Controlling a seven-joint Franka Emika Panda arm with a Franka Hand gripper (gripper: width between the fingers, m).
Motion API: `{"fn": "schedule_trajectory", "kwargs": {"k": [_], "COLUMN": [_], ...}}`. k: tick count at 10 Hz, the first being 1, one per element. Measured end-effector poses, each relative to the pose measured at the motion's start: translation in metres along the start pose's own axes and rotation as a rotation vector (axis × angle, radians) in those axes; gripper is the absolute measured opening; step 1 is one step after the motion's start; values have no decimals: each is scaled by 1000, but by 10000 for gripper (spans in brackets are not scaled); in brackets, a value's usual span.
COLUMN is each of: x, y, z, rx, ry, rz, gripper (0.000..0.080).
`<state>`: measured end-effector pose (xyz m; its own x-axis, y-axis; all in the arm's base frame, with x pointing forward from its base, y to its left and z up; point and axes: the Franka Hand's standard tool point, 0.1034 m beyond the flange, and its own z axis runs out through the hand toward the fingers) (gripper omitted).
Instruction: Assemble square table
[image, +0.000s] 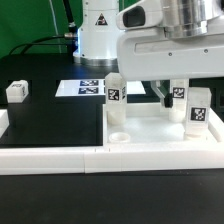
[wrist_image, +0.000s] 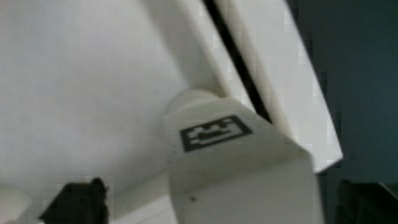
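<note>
The scene is carried by a black desk (image: 50, 118), fenced along its near edge by a long low white border rail (image: 60, 157). Toward the exterior view's right the square top (image: 150, 132) of the table is laid flat, rim upward. The marker board (image: 85, 87) is seen behind it, well apart from the work.

Three legs are found standing upright on the square top. The first leg (image: 114, 90) is set at the far corner on the exterior view's left. The second leg (image: 199, 108) is set at the near corner on the exterior view's right. The third leg (image: 179, 96) is placed at the far corner behind the second leg. How firmly each is seated cannot be told.

The gripper (image: 171, 97) is held low around the third leg. In the wrist view its fingers (wrist_image: 75, 203) are shown spread wide, with a gap left on either side of the tagged leg, so nothing is pinched.

One round socket (image: 118, 133), at the near corner on the exterior view's left, is left unfilled. A small white loose part (image: 16, 90), judged to be the fourth leg, is lying well apart on the desk. The task is judged about three quarters done; that last piece remains to be fetched and fitted.
</note>
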<state>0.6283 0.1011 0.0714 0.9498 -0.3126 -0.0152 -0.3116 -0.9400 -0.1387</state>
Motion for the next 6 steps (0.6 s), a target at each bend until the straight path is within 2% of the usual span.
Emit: {"fn": "schedule_trajectory", "kwargs": {"k": [1, 2, 3, 4, 5, 6], "x": [0, 0, 0, 0, 0, 0], "y": [0, 0, 0, 0, -1, -1], "z": [0, 0, 0, 0, 1, 1], "rx": [4, 4, 4, 4, 4, 4], "ry": [-1, -1, -1, -2, -2, -2], "rz": [29, 40, 64, 133, 194, 234], "gripper": [608, 608, 419, 419, 288, 288]}}
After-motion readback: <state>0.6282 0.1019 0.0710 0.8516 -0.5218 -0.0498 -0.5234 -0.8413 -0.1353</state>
